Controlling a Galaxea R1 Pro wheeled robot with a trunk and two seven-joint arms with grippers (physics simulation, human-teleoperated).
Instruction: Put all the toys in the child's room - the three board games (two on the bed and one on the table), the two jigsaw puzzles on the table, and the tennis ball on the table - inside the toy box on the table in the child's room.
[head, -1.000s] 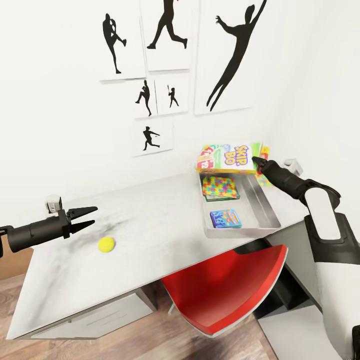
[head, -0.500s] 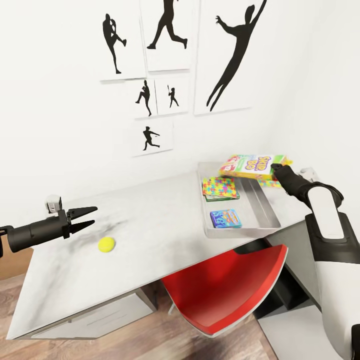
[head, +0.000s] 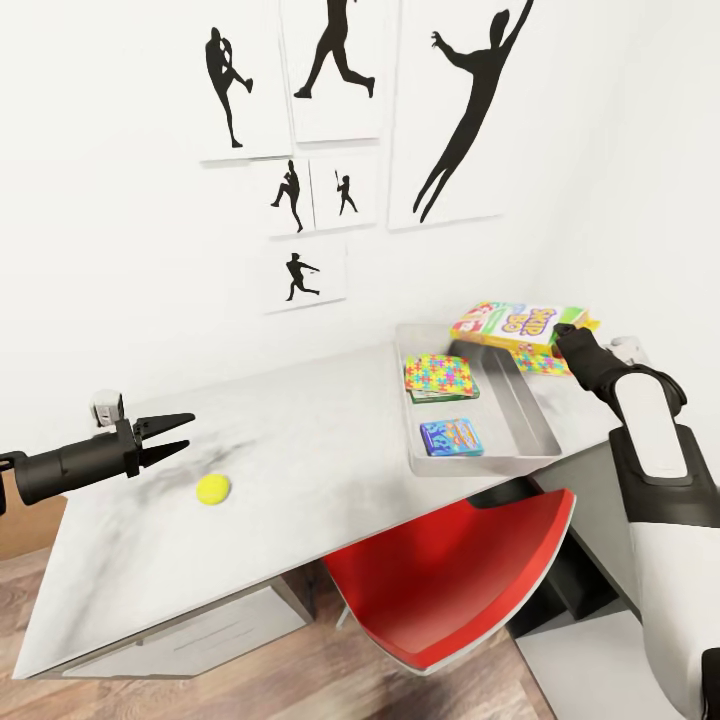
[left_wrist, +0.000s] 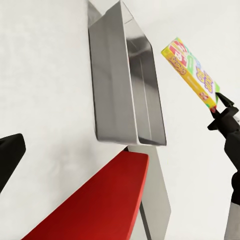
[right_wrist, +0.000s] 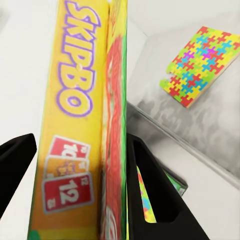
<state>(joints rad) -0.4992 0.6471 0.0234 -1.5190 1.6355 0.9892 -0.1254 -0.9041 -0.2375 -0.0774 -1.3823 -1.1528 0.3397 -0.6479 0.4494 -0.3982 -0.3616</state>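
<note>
Here the right gripper (head: 562, 333), jaws clamped on the Skip-Bo box (head: 517, 326), should level it over the toy box (head: 530, 415) before release; left gripper (head: 170, 436) jaws open.

Bright, even rendered light, faint smudgy shadows on the table (head: 300, 440), right wrist close-up slightly blurred.
</note>
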